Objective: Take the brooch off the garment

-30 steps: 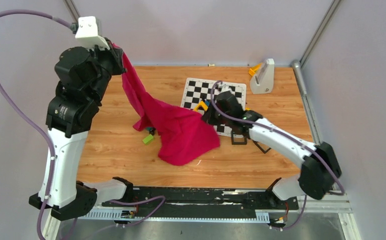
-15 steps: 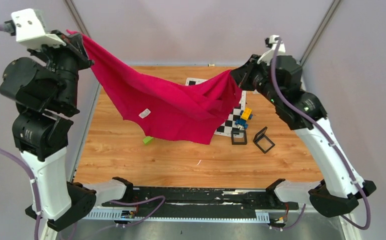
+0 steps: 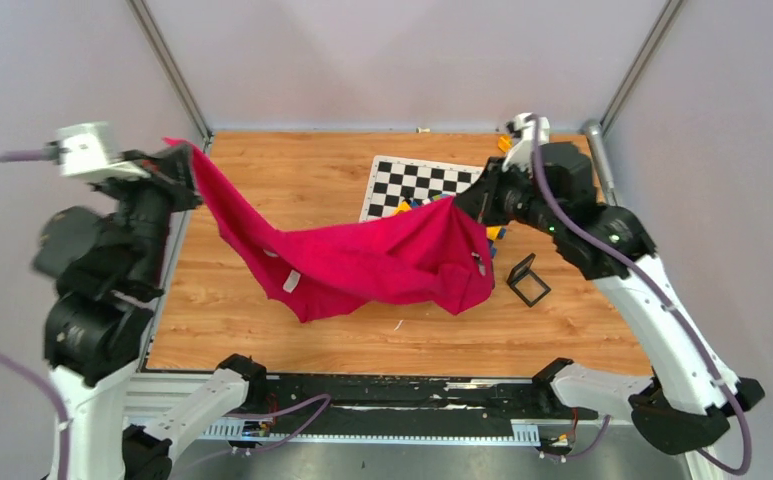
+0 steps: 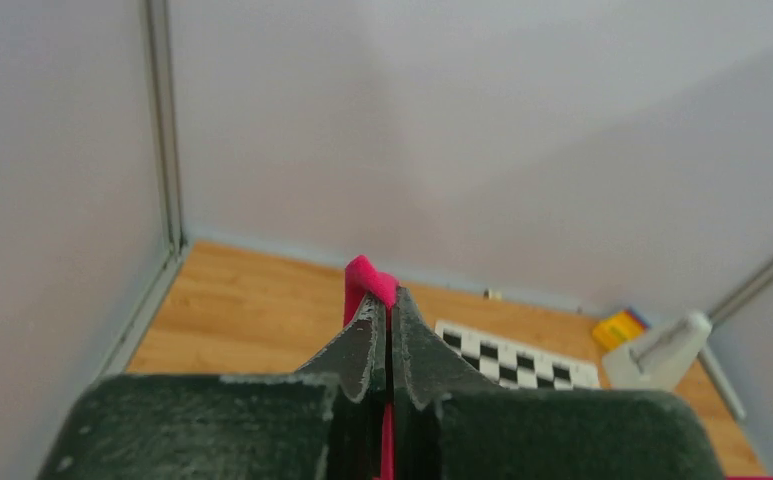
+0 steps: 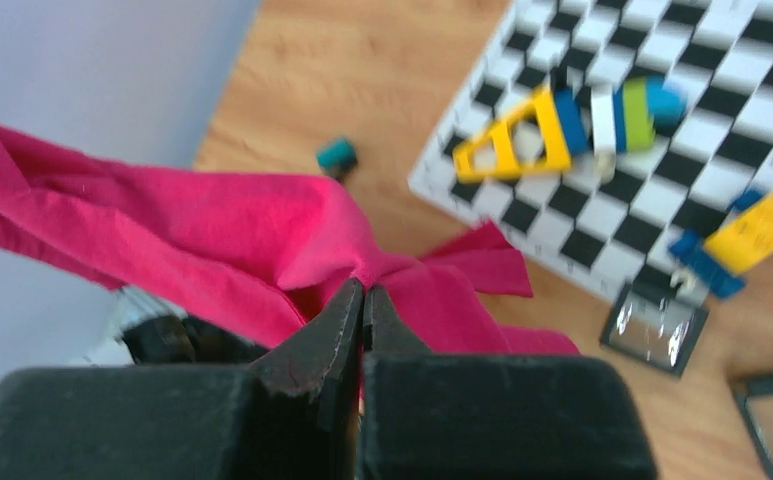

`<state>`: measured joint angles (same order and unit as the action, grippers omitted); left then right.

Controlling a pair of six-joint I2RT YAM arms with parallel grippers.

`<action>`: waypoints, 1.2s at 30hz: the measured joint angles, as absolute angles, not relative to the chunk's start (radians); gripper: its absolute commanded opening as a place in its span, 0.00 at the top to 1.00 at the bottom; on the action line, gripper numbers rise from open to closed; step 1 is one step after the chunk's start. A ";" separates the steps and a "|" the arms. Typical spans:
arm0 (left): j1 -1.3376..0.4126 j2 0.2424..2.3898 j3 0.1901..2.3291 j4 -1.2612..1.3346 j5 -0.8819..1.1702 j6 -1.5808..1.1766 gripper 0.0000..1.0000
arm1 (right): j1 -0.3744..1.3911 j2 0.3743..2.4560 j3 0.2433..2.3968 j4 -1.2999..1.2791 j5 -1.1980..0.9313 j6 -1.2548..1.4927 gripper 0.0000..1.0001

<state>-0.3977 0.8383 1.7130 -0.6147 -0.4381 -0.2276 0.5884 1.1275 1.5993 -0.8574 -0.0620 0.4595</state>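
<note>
- The left gripper [image 3: 186, 168] is raised high at the left side of the table [image 3: 292, 175], with its jaws together and clamped on a corner of the garment [image 3: 382, 260].
- In the left wrist view, a pink tip of the garment [image 4: 367, 276] pokes out just past the closed fingertips of the left gripper [image 4: 383, 312], and a thin strip of cloth runs back between the jaws.
- The right gripper [image 3: 465, 200] is also lifted, and its jaws are pinched shut on another gathered edge of the garment.
- In the right wrist view, the cloth [image 5: 212, 240] bunches right at the tips of the right gripper [image 5: 362, 295] and fans away to the left of the jaws.
- The garment hangs as a sagging band between the two pairs of jaws, lowest about midway between them.
- One fold drops straight below the right jaws.
- A small white label [image 3: 291, 282] sits on the hanging cloth, below and to the right of the left jaws and well apart from the right ones.
- The brooch cannot be made out in any view, so its place relative to either pair of jaws cannot be told.
- Beyond the right jaws lies the chequered board [image 5: 662, 200] with coloured toy blocks [image 5: 562, 125] on it.
- A black square frame [image 5: 654, 330] lies to the right of those jaws.
</note>
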 measured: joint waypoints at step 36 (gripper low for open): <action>-0.351 1.167 1.426 -0.496 -0.368 -0.337 1.00 | 0.904 1.875 1.297 -0.250 -0.250 0.386 0.89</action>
